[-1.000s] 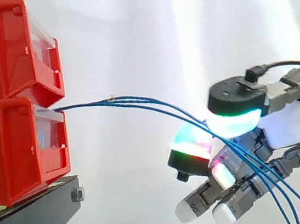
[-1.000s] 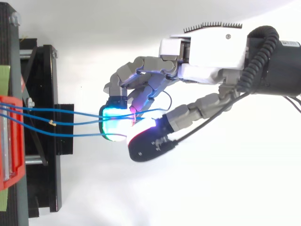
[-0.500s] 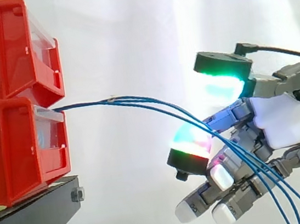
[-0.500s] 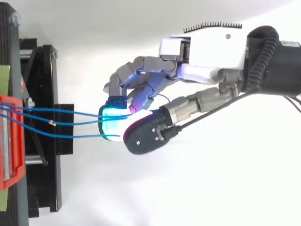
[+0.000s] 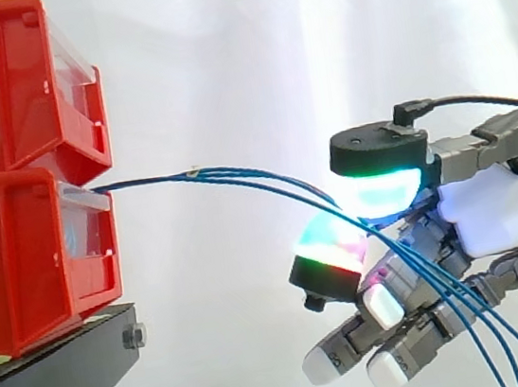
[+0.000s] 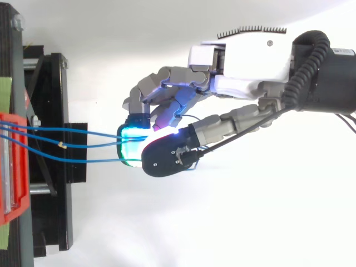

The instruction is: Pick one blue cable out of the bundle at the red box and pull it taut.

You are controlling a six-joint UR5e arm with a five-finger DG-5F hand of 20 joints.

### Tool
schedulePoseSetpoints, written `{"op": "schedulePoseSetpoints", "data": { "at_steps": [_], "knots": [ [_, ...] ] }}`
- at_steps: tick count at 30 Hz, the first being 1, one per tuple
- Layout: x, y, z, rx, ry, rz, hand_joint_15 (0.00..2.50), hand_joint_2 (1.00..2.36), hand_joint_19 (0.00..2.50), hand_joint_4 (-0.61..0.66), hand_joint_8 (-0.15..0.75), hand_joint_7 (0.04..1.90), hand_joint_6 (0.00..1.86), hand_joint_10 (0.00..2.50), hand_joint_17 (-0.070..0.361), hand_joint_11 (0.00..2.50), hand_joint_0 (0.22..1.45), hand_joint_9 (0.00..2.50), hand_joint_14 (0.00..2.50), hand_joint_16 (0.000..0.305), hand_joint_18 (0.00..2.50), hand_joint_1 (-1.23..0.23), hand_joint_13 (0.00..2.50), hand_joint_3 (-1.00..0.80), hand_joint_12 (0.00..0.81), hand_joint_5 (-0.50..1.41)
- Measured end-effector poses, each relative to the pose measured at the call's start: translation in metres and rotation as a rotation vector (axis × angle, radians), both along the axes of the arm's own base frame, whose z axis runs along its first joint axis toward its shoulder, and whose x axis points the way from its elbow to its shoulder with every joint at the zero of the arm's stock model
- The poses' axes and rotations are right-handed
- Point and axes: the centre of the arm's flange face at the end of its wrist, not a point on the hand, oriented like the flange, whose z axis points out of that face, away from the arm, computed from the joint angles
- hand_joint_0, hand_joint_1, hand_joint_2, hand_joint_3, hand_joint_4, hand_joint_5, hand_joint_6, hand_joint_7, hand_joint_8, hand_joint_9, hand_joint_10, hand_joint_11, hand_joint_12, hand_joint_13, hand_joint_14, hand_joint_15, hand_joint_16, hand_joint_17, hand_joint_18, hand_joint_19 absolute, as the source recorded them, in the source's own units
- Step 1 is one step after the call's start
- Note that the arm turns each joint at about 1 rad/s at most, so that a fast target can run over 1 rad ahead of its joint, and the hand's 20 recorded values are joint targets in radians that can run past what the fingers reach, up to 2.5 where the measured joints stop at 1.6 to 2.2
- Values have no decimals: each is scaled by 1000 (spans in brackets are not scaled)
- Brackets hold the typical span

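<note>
Three thin blue cables (image 5: 237,172) leave the front of the lower red box (image 5: 28,252) and sag rightward into my hand (image 5: 491,211). A small light tag sits on them near the box. The cables cross a curled finger's cyan, green and red glowing pad (image 5: 328,246), and the thumb's green-white pad (image 5: 382,187) lies right on top of them, pinching them against it. Past the pinch they drop off to the lower right. From above, the cables (image 6: 83,146) run from the box (image 6: 14,167) to the hand (image 6: 245,61), whose fingers are curled.
A second red bin (image 5: 15,82) is stacked on the lower one, both on a black stand (image 5: 55,383). The stand's black frame (image 6: 55,156) lies under the cables in the top view. A white curtain hangs behind everything.
The thumb lifted off the cables half a second ago. It has now come back down, further toward the box, onto the cables over the glowing fingertip. The cables and other fingers stayed put.
</note>
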Motion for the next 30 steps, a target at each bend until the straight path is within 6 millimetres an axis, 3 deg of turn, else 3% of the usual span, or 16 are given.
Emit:
{"op": "schedulePoseSetpoints", "data": {
  "at_steps": [7, 11, 14, 23, 30],
  "knots": [
    [0, -1, 0, 0, 0, -2, 113, 1018, 273, 169, 312, 1091, 790, 13, 111, 530, 585, 778, 5, 50, 373, -804, 281, -173, 347, -116],
    [0, -2, 0, -1, 0, -6, 109, 1005, 287, 195, 310, 1080, 796, 10, 117, 519, 529, 756, 4, 52, 357, -814, 265, -429, 358, -124],
    [0, -4, 0, -5, 0, -16, 104, 1000, 290, 199, 323, 1049, 796, 10, 122, 505, 492, 762, 4, 54, 363, -733, 261, -500, 369, -123],
    [-2, -13, 0, -26, 1, -78, 104, 1005, 296, 185, 322, 1068, 788, 10, 114, 501, 548, 782, 4, 51, 342, -598, 268, -424, 352, -116],
    [-2, -14, 0, -55, 4, -87, 107, 1016, 291, 173, 321, 1098, 792, 11, 110, 512, 586, 800, 4, 49, 346, -633, 282, -257, 347, -114]
  ]
}}
